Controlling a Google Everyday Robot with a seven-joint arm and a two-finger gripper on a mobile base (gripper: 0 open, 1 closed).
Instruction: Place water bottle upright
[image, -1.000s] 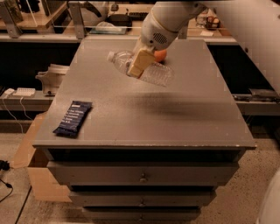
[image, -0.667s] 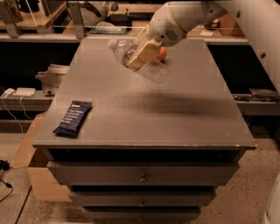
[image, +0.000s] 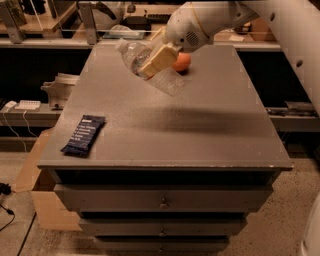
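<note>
The water bottle (image: 165, 80), clear ribbed plastic with a white cap at its upper left end, hangs tilted in the air above the far middle of the grey cabinet top (image: 200, 130). My gripper (image: 156, 59) is shut on the water bottle around its middle, with its tan fingers (image: 159, 56) across the bottle. The cap end points up and to the left, the base down and to the right. The label band is partly hidden behind the fingers.
An orange ball (image: 182, 62) lies on the cabinet top just behind the bottle. A dark snack bar (image: 84, 135) lies near the front left edge. Shelves with clutter stand behind; a cardboard box (image: 40, 195) sits on the floor at left.
The gripper has lifted the bottle higher off the cabinet top and carried it slightly back. The bottle's cap end has tipped up further.
</note>
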